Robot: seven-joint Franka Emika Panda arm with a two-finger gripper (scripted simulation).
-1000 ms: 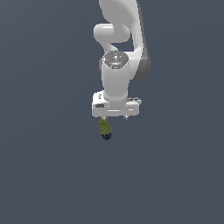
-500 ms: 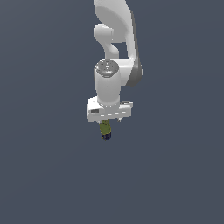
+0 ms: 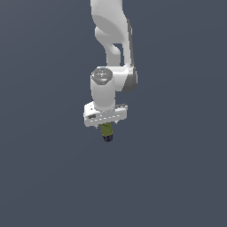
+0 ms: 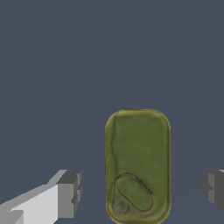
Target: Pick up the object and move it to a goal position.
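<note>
Alignment is what the coming move turns on: the small stubby can-like object, olive-green on its face and dark navy at its lower end, sits directly beneath the white two-fingered hand of the white robot arm. In the wrist view the olive-green face lies between the two grey fingertips, nearer to neither by much, with bare gaps on both sides, so the hand stands spread and grips nothing. The face is a rounded oblong, and its long axis runs across the line joining the two pads, so they would close on its longer sides. In the exterior view the object pokes out just below the hand's white body; whether it rests on the plain grey-blue tabletop or hangs slightly clear cannot be told. No container appears in either view, and no goal marker is visible. My judgement: the next step is to close on the object squarely.
</note>
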